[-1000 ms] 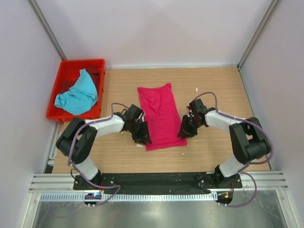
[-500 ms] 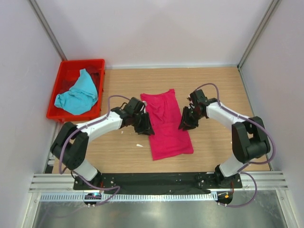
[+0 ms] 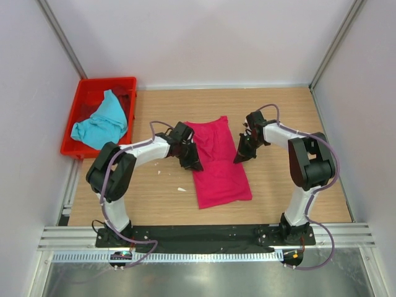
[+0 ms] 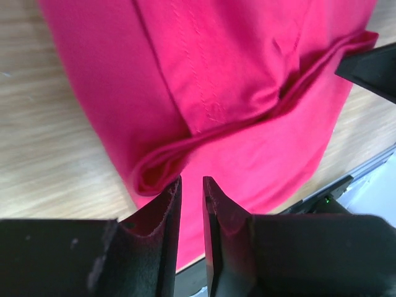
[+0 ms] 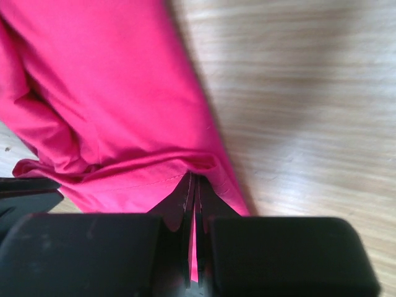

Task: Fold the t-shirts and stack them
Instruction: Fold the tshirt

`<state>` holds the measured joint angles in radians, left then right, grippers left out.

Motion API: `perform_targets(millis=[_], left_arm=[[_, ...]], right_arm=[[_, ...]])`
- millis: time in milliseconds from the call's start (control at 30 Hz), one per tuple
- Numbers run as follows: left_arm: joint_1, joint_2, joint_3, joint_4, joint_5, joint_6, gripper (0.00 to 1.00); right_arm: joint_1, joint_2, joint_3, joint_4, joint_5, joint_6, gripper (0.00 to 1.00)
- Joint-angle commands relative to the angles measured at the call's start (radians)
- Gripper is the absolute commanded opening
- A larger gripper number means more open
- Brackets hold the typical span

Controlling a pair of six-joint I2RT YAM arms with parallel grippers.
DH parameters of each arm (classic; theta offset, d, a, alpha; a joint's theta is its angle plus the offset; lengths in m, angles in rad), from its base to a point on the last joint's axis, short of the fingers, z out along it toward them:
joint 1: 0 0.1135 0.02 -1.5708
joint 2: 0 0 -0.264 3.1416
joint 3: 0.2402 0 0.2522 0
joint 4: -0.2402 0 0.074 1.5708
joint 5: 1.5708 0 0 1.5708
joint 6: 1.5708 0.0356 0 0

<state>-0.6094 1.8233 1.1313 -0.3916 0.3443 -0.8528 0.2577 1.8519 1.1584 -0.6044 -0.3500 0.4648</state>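
Close left claw (image 4: 192, 180) (narrowly agape) on 9 o'clock fold of pink t-shirt (image 3: 218, 168), matching right claw (image 5: 192, 177) clamped on its 3 o'clock edge.

Wooden table (image 3: 278, 185) is carrying three things. A pink t-shirt (image 3: 216, 167) is lying flat mid-table, folded lengthwise into a long strip that is running near to far, slightly slanted. A red crate (image 3: 99, 81) is sitting at the far-left corner. A small white scrap (image 3: 181, 189) is lying just left of the shirt's near end.
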Motion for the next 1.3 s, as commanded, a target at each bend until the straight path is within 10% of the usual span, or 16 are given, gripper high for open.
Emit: perform_targets(millis=[0, 600, 900, 1267], left_arm=[[0.029, 0.013, 0.018, 0.023, -0.001, 0.032, 0.21], [0.158, 0.093, 0.134, -0.098, -0.041, 0.204, 0.25], [0.123, -0.232, -0.014, -0.157, -0.039, 0.138, 0.56], [0.005, -0.536, -0.461, 0.037, 0.015, -0.247, 0.43]], right_arm=[[-0.034, 0.015, 0.001, 0.04, -0.02, -0.023, 0.06], [-0.04, 0.11, 0.047, 0.065, -0.116, -0.011, 0.11], [-0.044, -0.115, 0.049, -0.133, 0.04, -0.064, 0.64], [-0.043, -0.503, -0.336, -0.061, -0.057, 0.092, 0.75]])
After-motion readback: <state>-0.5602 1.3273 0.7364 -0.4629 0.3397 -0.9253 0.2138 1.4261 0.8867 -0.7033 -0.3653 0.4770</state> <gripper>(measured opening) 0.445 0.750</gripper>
